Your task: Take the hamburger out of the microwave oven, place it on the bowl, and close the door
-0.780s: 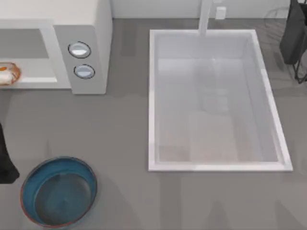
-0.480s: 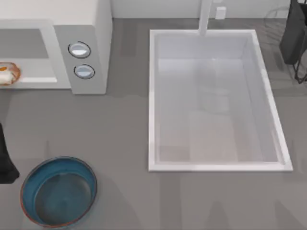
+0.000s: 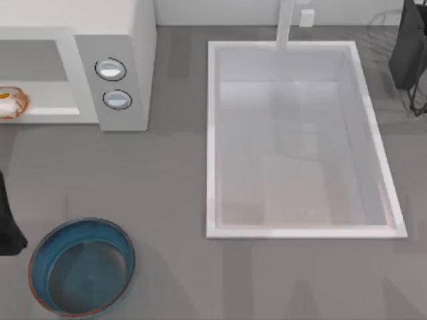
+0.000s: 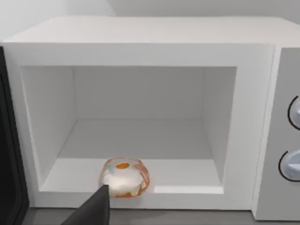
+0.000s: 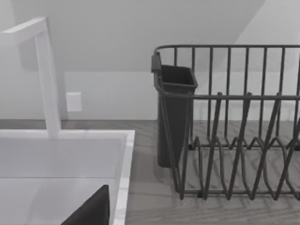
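Left wrist view — left tool near hamburger (fingers unclear) | microwave oven open

Hamburger: small cream bun, orange patches, at cavity's front edge. Microwave oven: white box, two knobs, far left of table, door open. Bowl: teal, brown-rimmed, upright, empty, near left.

From above, the hamburger is cut by the left edge. My left gripper shows one dark fingertip, its grip unreadable.
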### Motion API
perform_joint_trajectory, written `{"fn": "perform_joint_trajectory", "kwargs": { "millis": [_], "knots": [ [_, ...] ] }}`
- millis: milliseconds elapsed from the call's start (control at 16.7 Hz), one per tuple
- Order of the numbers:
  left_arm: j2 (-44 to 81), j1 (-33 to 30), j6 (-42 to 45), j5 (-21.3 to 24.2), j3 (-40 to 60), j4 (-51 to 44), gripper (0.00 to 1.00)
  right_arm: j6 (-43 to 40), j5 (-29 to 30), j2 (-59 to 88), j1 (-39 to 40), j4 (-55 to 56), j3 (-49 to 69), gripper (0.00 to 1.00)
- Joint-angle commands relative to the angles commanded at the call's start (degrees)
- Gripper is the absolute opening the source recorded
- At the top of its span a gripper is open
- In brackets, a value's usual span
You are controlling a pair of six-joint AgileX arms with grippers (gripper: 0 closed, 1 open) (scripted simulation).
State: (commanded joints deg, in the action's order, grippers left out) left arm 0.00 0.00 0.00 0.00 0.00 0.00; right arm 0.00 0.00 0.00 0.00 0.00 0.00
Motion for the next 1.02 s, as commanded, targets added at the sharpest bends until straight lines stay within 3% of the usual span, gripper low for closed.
{"fn": "perform_joint_trajectory", "kwargs": {
  "millis": [720,1020],
  "knots": [
    [0.6,0.1,0.0,0.1,0.3,0.4,1.0,0.0,0.0,0.0,0.0,0.0,0.0,1.0],
    [12.4,1.1,0.5,1.3,5.3,7.6,1.0,0.0,0.0,0.0,0.0,0.0,0.0,1.0]
  ]
}}
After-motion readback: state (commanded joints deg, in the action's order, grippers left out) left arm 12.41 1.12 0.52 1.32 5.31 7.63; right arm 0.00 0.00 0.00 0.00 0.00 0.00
